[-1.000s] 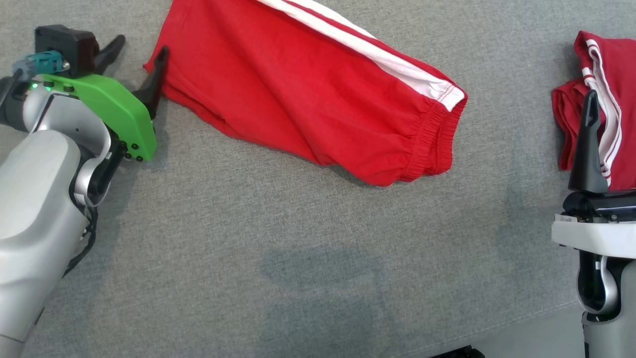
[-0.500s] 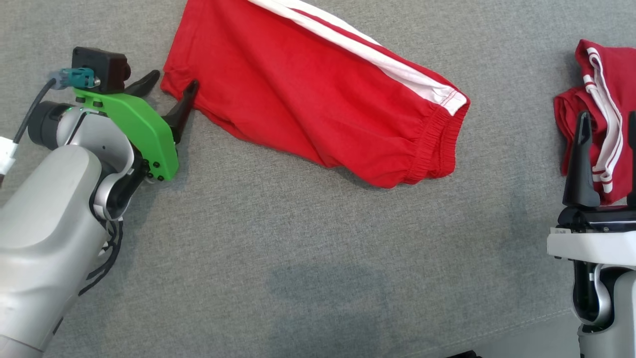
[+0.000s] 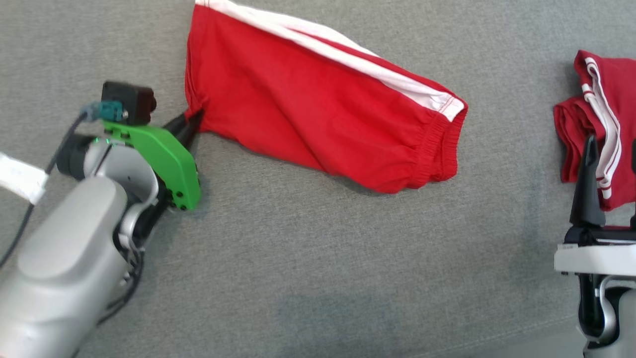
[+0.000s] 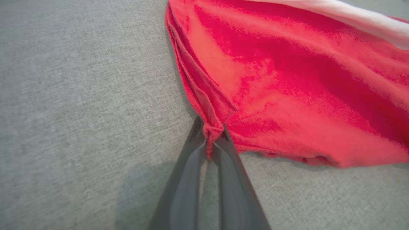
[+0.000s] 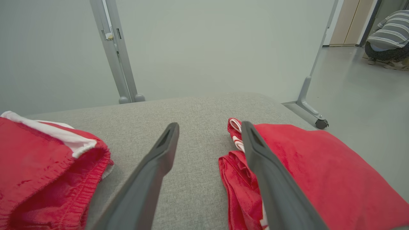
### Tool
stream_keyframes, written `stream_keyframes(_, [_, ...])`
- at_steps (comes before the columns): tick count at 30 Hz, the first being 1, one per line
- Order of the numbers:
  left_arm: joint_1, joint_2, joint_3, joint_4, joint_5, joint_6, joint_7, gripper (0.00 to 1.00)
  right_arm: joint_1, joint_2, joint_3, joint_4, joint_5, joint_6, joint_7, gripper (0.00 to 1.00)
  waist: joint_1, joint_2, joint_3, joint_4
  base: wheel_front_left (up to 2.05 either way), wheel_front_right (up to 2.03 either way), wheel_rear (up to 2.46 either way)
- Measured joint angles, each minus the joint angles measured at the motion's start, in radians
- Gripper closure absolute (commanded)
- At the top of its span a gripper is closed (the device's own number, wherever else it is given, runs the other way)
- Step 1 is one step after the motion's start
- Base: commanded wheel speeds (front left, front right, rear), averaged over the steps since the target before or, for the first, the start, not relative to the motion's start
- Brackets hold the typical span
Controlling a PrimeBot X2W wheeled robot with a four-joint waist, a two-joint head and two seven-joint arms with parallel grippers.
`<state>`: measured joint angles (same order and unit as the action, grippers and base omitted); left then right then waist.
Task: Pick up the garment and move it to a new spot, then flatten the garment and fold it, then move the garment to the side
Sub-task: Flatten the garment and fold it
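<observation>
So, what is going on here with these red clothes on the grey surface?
The robot's left end effector is shut on a corner at the left end of the red garment with white stripes, which lies spread on the grey padded surface. The cloth is pinched but not yet lifted. The right end effector is open by a second, bunched red garment and holds nothing.

Your left arm (image 3: 64, 278) reached in from the lower left, green wrist cover (image 3: 164, 154) tilted, and your left tool (image 3: 193, 121) had its two dark fingers pinched together on a corner of the red garment (image 3: 308, 114). Your right tool (image 5: 210, 125) stood at the lower right, fingers pointing up and spread wide apart
</observation>
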<state>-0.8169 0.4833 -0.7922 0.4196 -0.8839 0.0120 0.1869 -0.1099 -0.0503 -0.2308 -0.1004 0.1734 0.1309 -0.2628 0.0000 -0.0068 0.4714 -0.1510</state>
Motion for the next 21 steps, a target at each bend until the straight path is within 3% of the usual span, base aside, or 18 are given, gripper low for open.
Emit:
stream_keyframes(11, [0.368,-0.035,0.018,-0.319,-0.017,0.265,-0.165,1.0,0.102,0.001,0.021,0.024,-0.061,0.0,0.0,0.0,0.0,0.0,-0.088,0.126,0.0,0.0,0.0])
stream_keyframes(15, [0.469,-0.046,0.019,-0.394,-0.023,0.32,-0.214,1.0,0.129,0.001,0.032,0.019,-0.09,0.0,0.0,0.0,0.0,0.0,-0.125,0.186,0.0,0.0,0.0])
stream_keyframes(19, [0.514,-0.057,0.002,-0.412,-0.024,0.331,-0.228,1.0,0.137,-0.014,0.053,0.021,-0.103,0.0,0.0,0.0,0.0,0.0,-0.155,0.248,0.0,0.0,0.0])
stream_keyframes(20, [0.519,-0.064,0.001,-0.407,-0.028,0.33,-0.235,0.95,0.136,-0.019,0.063,0.023,-0.107,0.0,0.0,0.0,0.0,0.0,-0.162,0.263,0.0,0.0,0.0])
stream_keyframes(21, [0.52,-0.071,-0.004,-0.4,-0.032,0.322,-0.241,0.67,0.136,-0.024,0.073,0.026,-0.107,0.0,0.0,0.0,0.0,0.0,-0.168,0.276,0.0,0.0,0.0])
